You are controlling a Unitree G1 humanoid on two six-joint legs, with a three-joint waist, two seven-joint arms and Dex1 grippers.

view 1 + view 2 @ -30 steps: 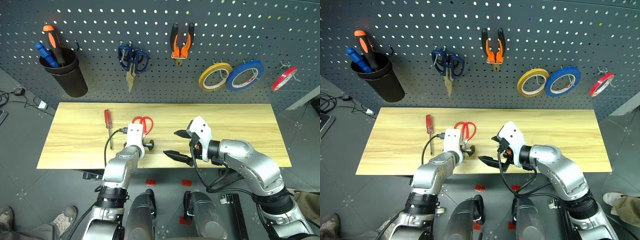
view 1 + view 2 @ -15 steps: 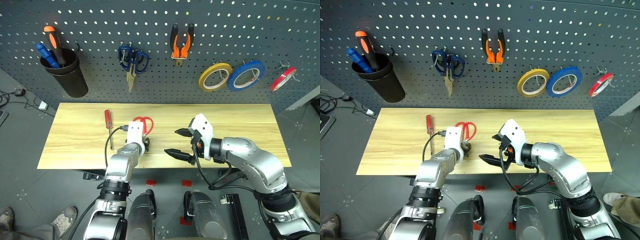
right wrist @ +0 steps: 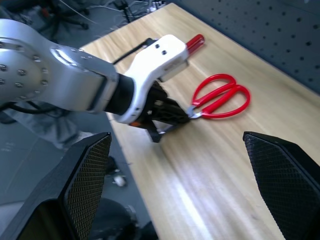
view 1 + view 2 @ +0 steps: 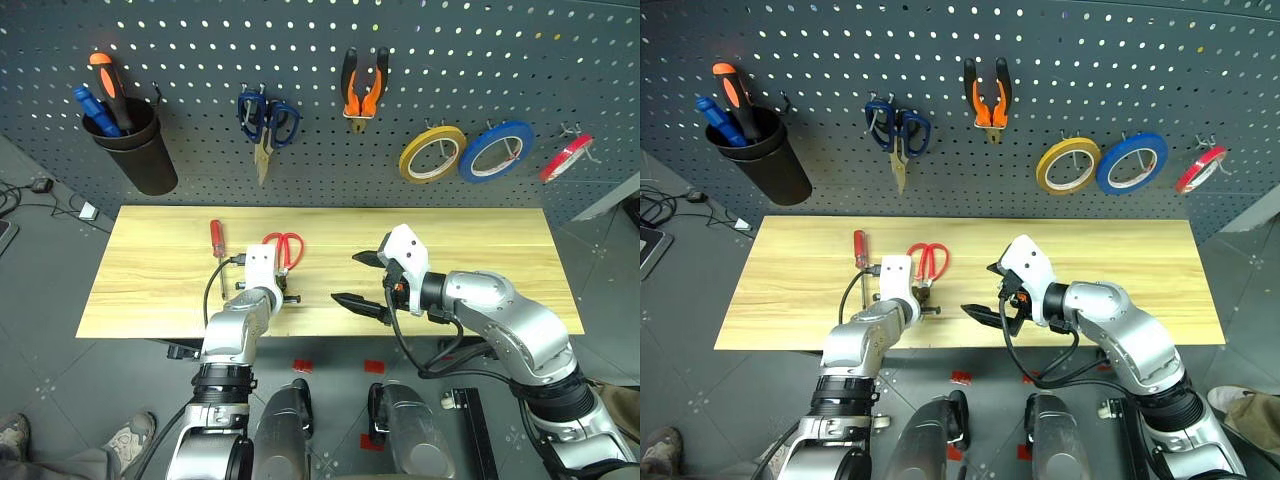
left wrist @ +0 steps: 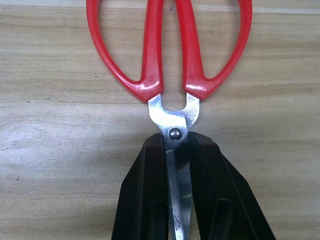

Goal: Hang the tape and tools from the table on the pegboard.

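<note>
- My left gripper [image 5: 177, 150] is pinched tight on the blades of the red-handled scissors [image 5: 170, 60], just behind the pivot screw – handles point away from me toward the pegboard [image 4: 320, 60].
- Scissors lie flat on the table [image 4: 480, 240], left of centre, handles nearer the back edge than the front.
- My right gripper [image 4: 362, 280] is spread wide with nothing between the fingers, hovering over the front edge near the middle, well apart from the scissors.
- Red-handled screwdriver [image 4: 215, 248] lies on the table left of the scissors, handle toward the back edge, shaft toward the front.
- On the pegboard: pliers [image 4: 363, 88] with orange-and-black handles hang at centre; red tape [image 4: 566, 158] hangs far right on a hook.
- Also hanging – blue-handled scissors [image 4: 266, 122], yellow roll [image 4: 431, 154], blue roll [image 4: 495, 151].
- Black cup [image 4: 140, 150] at the pegboard's left holds an orange-handled and a blue-handled tool.
</note>
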